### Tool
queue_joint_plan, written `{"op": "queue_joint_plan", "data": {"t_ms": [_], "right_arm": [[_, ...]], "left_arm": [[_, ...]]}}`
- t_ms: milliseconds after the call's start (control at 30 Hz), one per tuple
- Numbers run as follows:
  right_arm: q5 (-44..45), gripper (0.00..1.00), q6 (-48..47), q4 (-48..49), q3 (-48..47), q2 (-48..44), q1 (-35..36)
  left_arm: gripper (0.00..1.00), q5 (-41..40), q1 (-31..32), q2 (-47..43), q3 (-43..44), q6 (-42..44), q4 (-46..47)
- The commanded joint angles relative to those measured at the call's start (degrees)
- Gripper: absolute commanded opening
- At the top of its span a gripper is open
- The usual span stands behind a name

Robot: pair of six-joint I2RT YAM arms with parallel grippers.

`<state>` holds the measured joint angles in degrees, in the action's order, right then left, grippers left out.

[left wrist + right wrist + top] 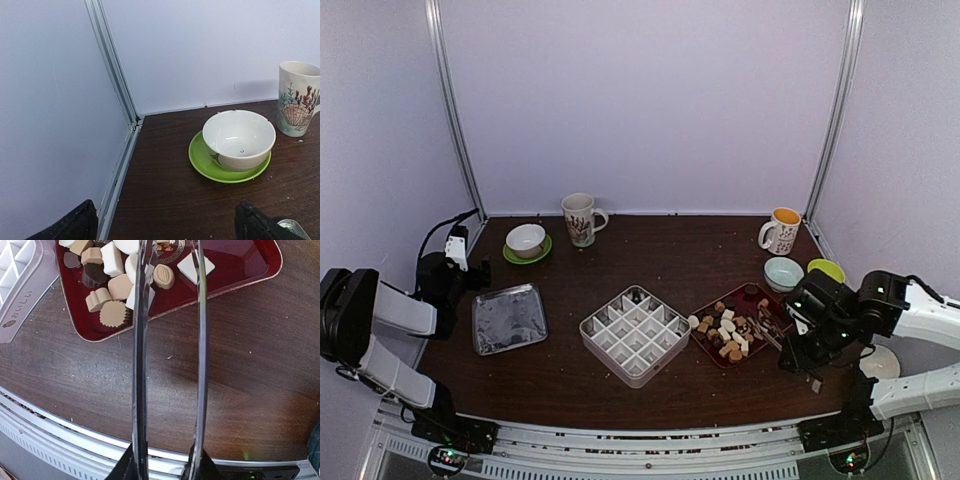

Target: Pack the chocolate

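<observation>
pale walls (650,100), metal posts (457,110), dk wood table (660,262)

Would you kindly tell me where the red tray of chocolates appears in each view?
Top external: red tray right of centre, beside the white divided box.
Left wrist: not in it.
Right wrist: along the top edge, crossed by the tongs.
Shared landmark: the white divided box, at top left in the right wrist view.

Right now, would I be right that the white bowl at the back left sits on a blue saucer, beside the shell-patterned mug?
Not quite: the saucer under the white bowl is green, not blue, as the left wrist view shows; the shell-patterned mug does stand beside it.
</observation>
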<state>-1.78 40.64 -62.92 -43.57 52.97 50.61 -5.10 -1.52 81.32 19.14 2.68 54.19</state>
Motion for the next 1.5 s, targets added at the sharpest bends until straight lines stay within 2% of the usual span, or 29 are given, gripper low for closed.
{"op": "queue_joint_plan", "data": {"t_ms": [0, 800, 1067, 1467], "right_arm": [[-2.5, 0.33, -2.1, 3.6, 0.9, 0.4, -2.4], [-6.9, 0.31, -8.8, 11.4, 1.3, 11.1, -9.1], [-7.7, 0.26, -8.7, 12.3, 2.4, 11.3, -10.0], [-5.5, 0.21, -11.4, 6.9, -3.6, 8.3, -10.1]], "left_arm": [[0.98, 0.0, -0.5, 0.3, -0.1, -0.2, 3.5], [0.98, 0.0, -0.5, 0.3, -0.1, -0.2, 3.5], [0.98, 0.0, -0.5, 0.3, -0.1, -0.2, 3.5], [0.98, 0.0, -0.5, 0.3, -0.1, -0.2, 3.5]]}}
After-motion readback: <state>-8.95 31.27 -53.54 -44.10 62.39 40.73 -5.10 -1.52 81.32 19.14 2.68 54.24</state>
